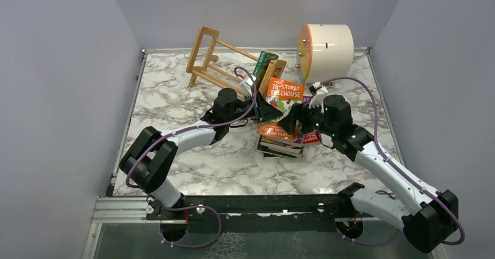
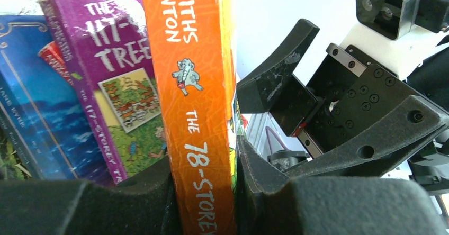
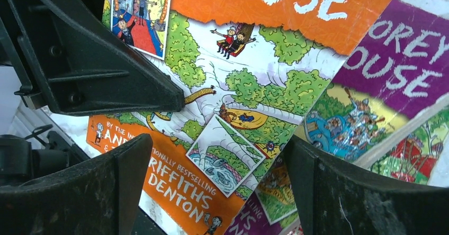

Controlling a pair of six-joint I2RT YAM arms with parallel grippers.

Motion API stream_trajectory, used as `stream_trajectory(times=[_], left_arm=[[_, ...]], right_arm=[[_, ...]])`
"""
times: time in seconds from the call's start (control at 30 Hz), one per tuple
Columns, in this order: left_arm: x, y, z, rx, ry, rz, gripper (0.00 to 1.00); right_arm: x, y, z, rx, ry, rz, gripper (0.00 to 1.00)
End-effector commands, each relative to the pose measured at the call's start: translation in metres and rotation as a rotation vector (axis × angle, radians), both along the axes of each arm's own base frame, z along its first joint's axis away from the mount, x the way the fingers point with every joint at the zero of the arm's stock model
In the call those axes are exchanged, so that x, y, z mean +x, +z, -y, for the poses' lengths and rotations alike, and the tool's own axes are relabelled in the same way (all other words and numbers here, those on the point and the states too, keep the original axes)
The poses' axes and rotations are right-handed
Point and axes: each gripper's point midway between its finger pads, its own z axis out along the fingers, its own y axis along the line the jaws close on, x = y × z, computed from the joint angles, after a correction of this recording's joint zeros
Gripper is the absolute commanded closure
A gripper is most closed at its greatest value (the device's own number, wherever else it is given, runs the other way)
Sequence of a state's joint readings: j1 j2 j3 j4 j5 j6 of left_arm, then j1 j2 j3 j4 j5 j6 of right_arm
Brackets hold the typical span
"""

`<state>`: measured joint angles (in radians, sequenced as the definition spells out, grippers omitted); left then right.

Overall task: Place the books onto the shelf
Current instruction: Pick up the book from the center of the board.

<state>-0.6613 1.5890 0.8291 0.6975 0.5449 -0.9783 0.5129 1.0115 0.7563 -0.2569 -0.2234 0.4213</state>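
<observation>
The left claw [image 2: 204,192] is clamped on the orange book [image 2: 196,87] at its spine; the right claw [image 3: 217,150] is spread beside the cover, above the stack [image 1: 280,145]. The book should be gripped firmly and carried upright to the shelf [image 1: 204,55] behind

**Camera Placement: Three Views**

Top external: mounted high at 6 o'clock, facing 12 o'clock, distant. Left wrist: very close on the orange book [image 2: 198,113], spine-on. Right wrist: equally close, facing its cover. All three views share that book.
</observation>
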Motion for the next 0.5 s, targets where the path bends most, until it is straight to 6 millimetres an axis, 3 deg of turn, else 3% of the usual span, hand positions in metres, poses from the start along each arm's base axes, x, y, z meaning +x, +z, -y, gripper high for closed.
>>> stream_trajectory(times=[0.0,0.17,0.27,0.47], left_arm=[[-0.015,0.068,0.007,-0.068,-0.068,0.199,1.00],[0.007,0.099,-0.001,0.021,0.028,0.325,1.00],[0.033,0.112,-0.015,0.117,0.144,0.393,1.00],[0.097,0.139,-0.068,0.247,0.418,0.522,1.00]], right_arm=[[-0.004,0.014,0.006,0.025,-0.041,0.045,0.08],[-0.003,0.020,0.020,0.018,-0.116,0.071,0.07],[-0.003,0.024,0.025,0.007,-0.134,0.092,0.06],[-0.003,0.022,0.029,-0.023,-0.136,0.094,0.06]])
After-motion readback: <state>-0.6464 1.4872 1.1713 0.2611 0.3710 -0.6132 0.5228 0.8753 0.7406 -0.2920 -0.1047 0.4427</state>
